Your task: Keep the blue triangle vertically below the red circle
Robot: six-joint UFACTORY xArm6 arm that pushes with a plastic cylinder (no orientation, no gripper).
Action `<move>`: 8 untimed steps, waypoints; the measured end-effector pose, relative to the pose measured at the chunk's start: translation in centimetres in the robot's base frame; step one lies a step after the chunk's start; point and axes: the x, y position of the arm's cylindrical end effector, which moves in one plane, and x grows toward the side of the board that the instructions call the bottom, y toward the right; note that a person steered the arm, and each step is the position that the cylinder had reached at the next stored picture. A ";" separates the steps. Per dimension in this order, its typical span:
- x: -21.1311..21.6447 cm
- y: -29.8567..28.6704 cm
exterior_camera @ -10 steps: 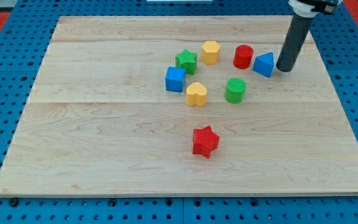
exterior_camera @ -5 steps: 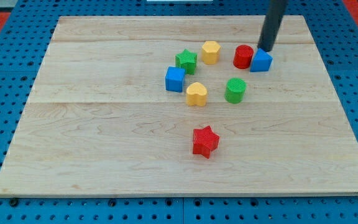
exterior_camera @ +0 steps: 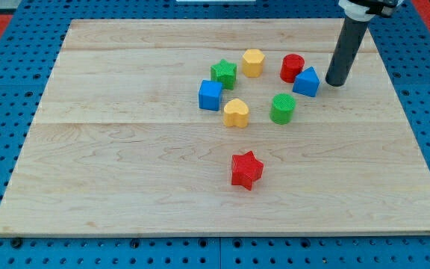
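1. No pincer shows on this arm, so nothing can be said of it being released or clenched; the work is done by my tip (exterior_camera: 335, 83), at the foot of a dark rod in the upper right of the frame.
2. My tip stands just to the right of the blue triangle (exterior_camera: 306, 82), with a narrow gap between them. From that side a push would likely send the block leftward.
3. The blue triangle sits at the lower right of the red circle (exterior_camera: 292, 68), touching or nearly touching it, so it is lower but offset to the right.
4. The task looks close to done: the triangle needs a short nudge left and down.
5. The green cylinder (exterior_camera: 282, 108) lies below the red circle on the surface (exterior_camera: 125, 164), leaving little room, so a hard push could knock it.
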 end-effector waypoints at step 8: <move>-2.1 -2.6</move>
